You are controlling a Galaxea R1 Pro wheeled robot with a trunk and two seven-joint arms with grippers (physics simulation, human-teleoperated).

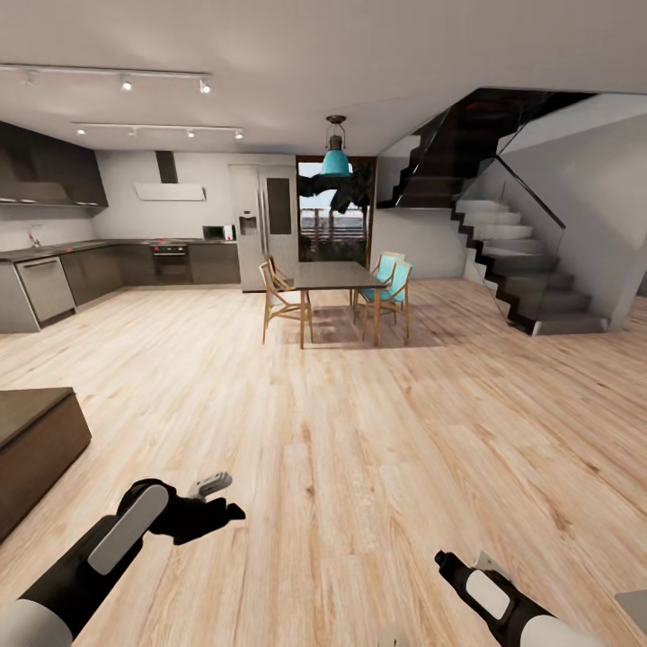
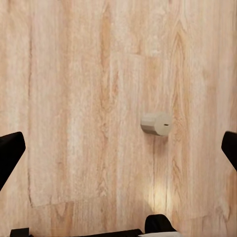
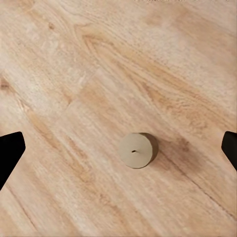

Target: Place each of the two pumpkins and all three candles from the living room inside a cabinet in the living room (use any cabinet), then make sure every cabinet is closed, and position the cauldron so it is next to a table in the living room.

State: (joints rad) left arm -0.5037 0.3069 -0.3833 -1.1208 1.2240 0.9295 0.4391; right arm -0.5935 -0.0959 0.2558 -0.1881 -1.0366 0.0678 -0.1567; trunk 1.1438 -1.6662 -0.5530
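Now | right hand (image 3: 118, 150) spread | candle (image 3: 138, 150) between fingers, floor (image 3: 74, 74)

Dining table (image 1: 335, 274), wooden chairs (image 1: 281, 301), staircase (image 1: 521, 270), fridge (image 1: 263, 226)

The floor (image 1: 359, 431) is pale wood planks with visible grain and a soft, low shine. The candle (image 3: 137, 150) looks matt and waxy, smooth on its flat end; its side (image 2: 156, 123) has the same dull beige surface. The cabinet (image 1: 36, 449) is dark brown wood, matt. The staircase (image 1: 503, 234) has glossy glass panels.
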